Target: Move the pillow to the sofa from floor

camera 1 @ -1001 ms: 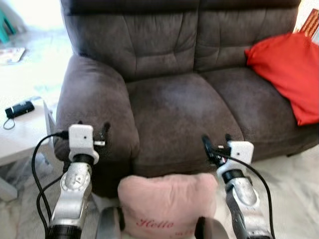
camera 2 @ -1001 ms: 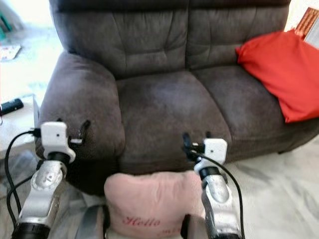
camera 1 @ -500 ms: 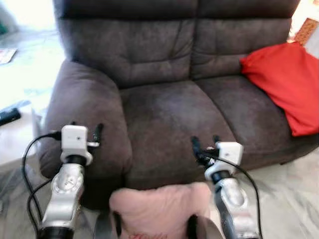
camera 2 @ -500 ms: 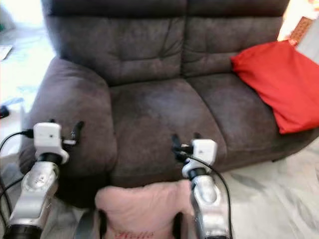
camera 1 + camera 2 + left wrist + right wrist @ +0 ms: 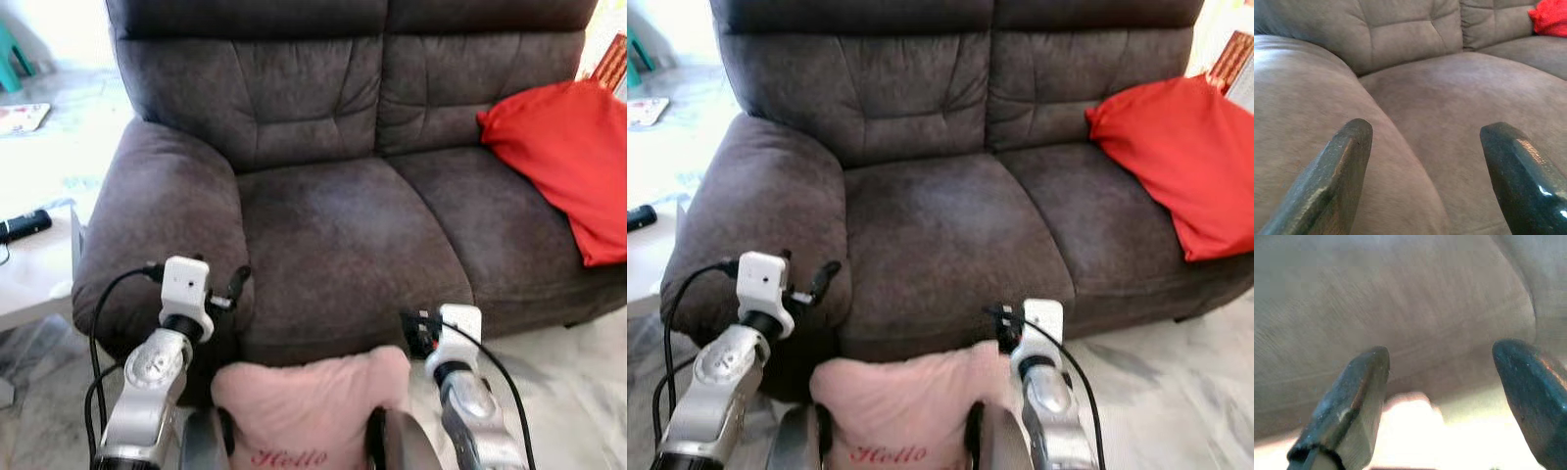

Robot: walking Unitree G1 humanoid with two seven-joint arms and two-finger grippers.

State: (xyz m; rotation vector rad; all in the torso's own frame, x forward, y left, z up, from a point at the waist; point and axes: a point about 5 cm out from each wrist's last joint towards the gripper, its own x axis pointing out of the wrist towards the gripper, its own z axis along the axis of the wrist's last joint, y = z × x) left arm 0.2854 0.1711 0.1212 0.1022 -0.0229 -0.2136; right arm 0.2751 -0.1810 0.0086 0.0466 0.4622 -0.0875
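Observation:
A pink pillow with red "Hello" lettering sits low between my two arms, just before the sofa's front edge. Grey parts of my body stand in front of both of its sides; whether it rests on the floor I cannot tell. The dark brown sofa has a bare left seat. My left gripper is open at the front of the sofa's left armrest, with its fingers spread wide. My right gripper is open too, at the front edge of the seat beside the pillow's upper right corner.
A red cushion lies on the sofa's right seat. A white side table with a black device stands to the left of the armrest. Pale marble floor spreads out at the right.
The camera has shifted. The right gripper has dropped lower against the sofa; the left one has moved right along the armrest front. More of the pillow shows than half a second ago.

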